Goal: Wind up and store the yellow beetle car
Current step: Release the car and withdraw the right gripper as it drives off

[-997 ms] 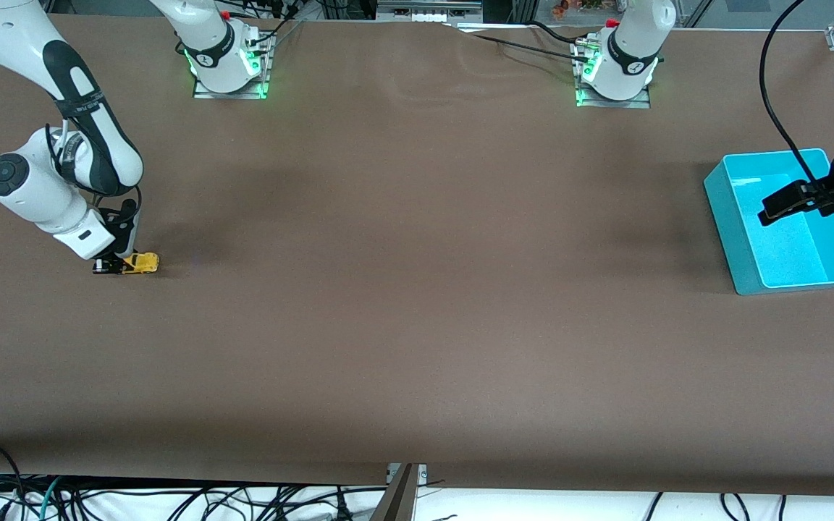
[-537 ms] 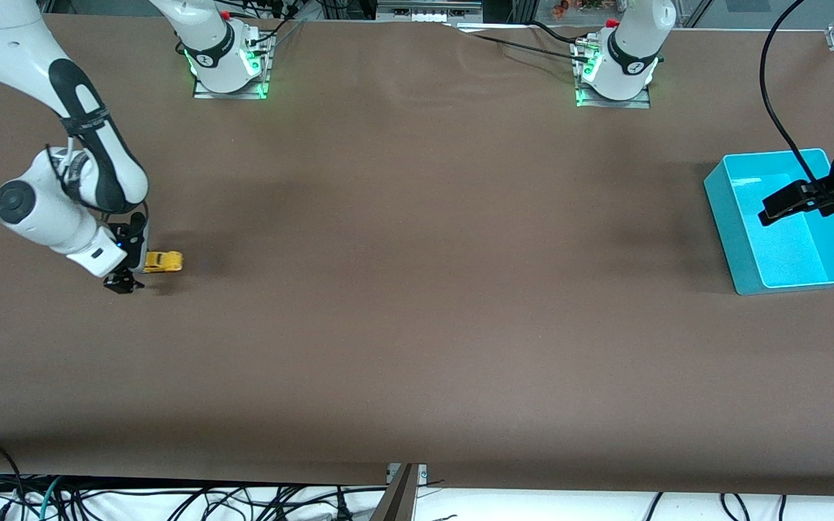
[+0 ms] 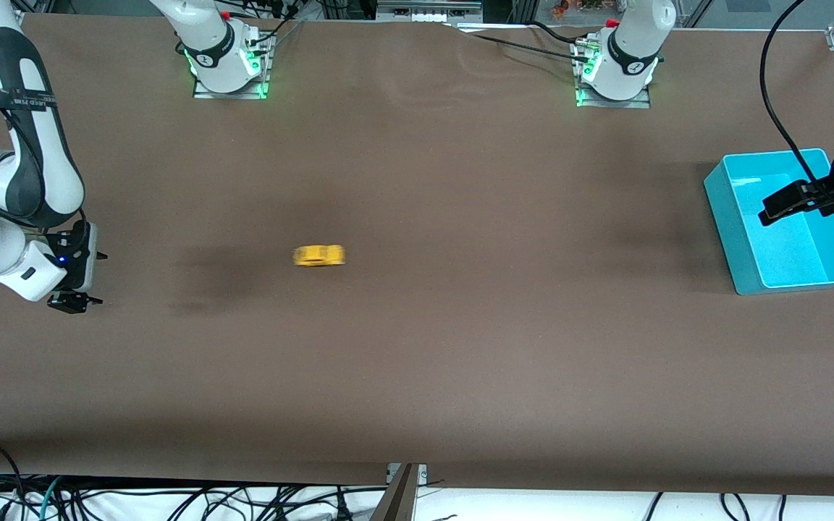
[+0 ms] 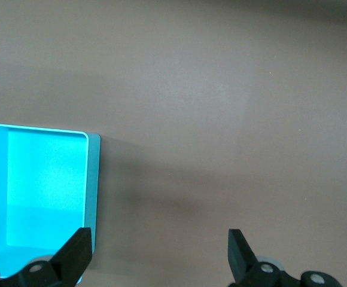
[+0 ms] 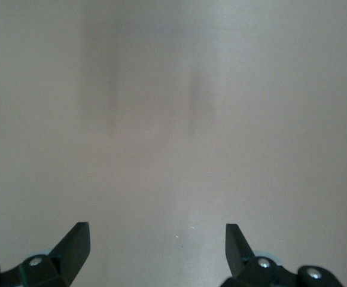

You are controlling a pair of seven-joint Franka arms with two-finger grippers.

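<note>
The yellow beetle car (image 3: 319, 255) is on the brown table near its middle, blurred along its length, nothing touching it. My right gripper (image 3: 91, 278) hovers low over the table at the right arm's end, well apart from the car. Its fingers are open and empty, and the right wrist view shows only bare table between the right gripper (image 5: 155, 245) fingers. My left gripper (image 3: 775, 210) hangs open and empty over the turquoise bin (image 3: 727, 224). In the left wrist view the left gripper (image 4: 158, 251) straddles the bin's (image 4: 93, 179) wall. The car does not show in either wrist view.
The bin stands at the left arm's end of the table with nothing visible inside. A black cable (image 3: 779, 108) runs down to the left wrist. The two arm bases (image 3: 227, 65) stand along the table's edge farthest from the front camera.
The right gripper has opened and let go of the car, then drawn back toward its own end of the table. The car has rolled toward the table's middle. The left arm has not moved.
</note>
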